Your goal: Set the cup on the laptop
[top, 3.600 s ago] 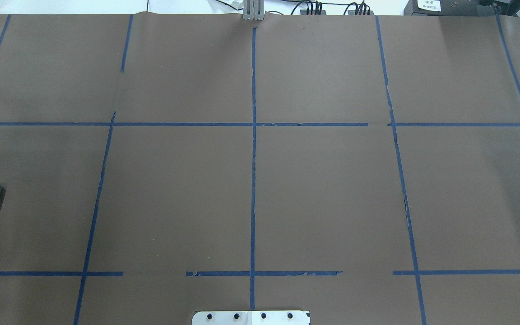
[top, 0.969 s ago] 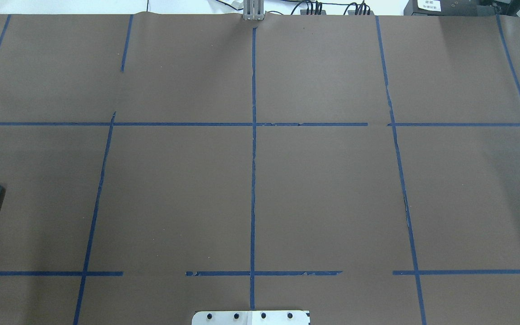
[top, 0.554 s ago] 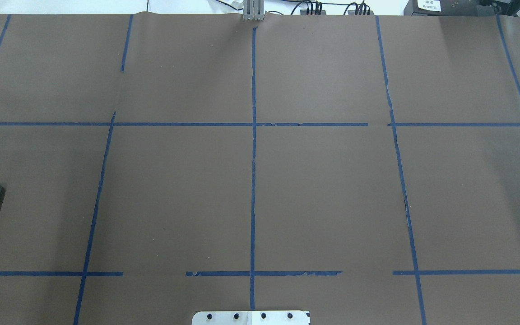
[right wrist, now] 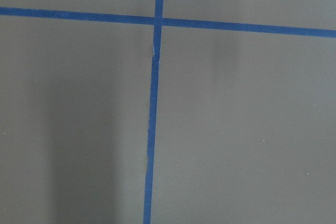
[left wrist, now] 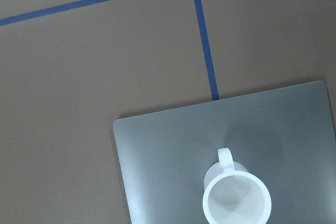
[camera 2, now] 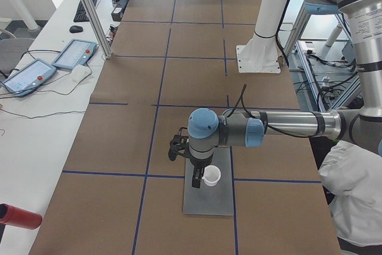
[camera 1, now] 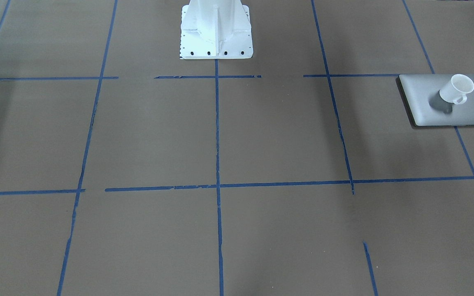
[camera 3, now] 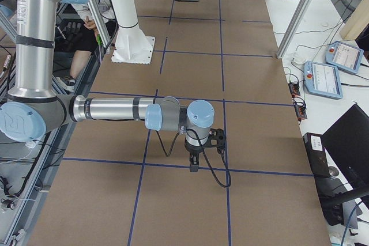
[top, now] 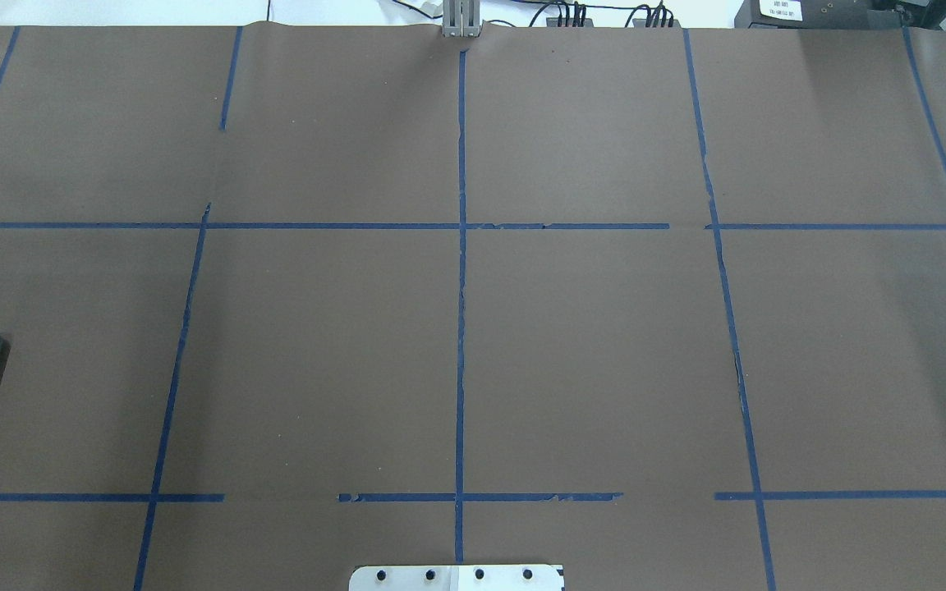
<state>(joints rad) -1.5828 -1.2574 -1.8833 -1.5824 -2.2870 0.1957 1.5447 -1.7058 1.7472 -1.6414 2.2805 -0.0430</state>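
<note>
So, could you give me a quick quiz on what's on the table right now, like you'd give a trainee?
1. The white cup stands on: A a tray, B the silver laptop, C a book.
2. True or false: the cup lies on its side.
3. Fill in: the tape lines across the brown table are ___ in colour.

Key: 1 B; 2 false, it stands upright; 3 blue.

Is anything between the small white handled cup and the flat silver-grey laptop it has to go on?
Nothing visible. The small white handled cup already stands upright on the flat silver-grey laptop, resting directly on its lid.
</note>
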